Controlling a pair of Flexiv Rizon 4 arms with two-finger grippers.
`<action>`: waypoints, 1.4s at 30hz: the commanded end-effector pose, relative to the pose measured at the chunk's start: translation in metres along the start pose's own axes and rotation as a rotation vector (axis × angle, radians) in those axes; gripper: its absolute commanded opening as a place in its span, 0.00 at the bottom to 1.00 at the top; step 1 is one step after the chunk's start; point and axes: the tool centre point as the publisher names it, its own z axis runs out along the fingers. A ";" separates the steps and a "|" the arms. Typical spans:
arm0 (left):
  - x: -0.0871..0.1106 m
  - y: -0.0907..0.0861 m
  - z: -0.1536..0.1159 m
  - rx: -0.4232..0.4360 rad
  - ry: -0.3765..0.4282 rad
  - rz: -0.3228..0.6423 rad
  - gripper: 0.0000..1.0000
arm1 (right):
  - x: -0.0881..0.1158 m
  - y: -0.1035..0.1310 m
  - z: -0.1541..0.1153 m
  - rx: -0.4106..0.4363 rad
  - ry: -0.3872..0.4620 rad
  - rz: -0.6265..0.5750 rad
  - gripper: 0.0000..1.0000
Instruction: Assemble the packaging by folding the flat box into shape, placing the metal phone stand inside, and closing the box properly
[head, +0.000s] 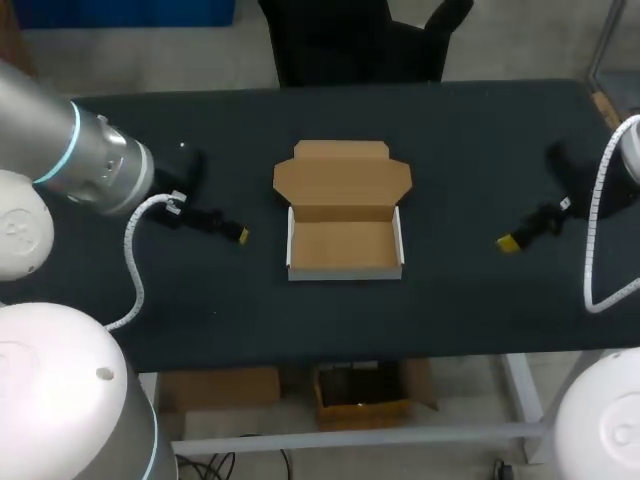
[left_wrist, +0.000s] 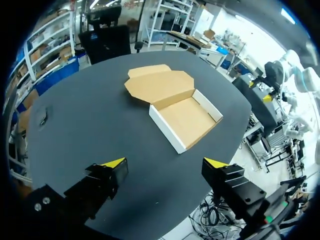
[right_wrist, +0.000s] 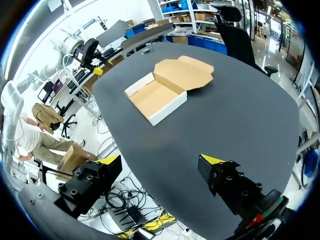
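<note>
The cardboard box (head: 345, 246) stands folded into an open tray with white outer walls in the middle of the black table (head: 480, 300). Its brown lid (head: 343, 178) lies folded back flat behind it. The tray is empty, and the metal phone stand lies at the table's left end. My left gripper (head: 238, 234) hangs to the left of the box, open and holding nothing. In the left wrist view the box (left_wrist: 187, 120) lies well ahead of the gripper (left_wrist: 165, 165). My right gripper (head: 510, 242) is off to the box's right, open and empty. The box (right_wrist: 157, 97) is far ahead of the gripper (right_wrist: 160, 162).
A small metal phone stand sits on the tabletop at the back left. Bare black table surface surrounds the box on all sides, with the front edge (head: 330, 358) a little beyond it.
</note>
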 end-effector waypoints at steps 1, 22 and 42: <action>0.006 0.009 -0.041 0.012 -0.066 -0.035 1.00 | 0.006 -0.008 -0.017 0.005 -0.051 0.088 1.00; 0.004 0.008 -0.090 -0.121 -0.195 -0.252 1.00 | -0.005 -0.025 -0.072 0.047 -0.339 0.552 1.00; -0.005 -0.010 -0.094 -0.229 -0.254 -0.350 1.00 | -0.054 -0.015 -0.086 0.175 -0.306 0.771 1.00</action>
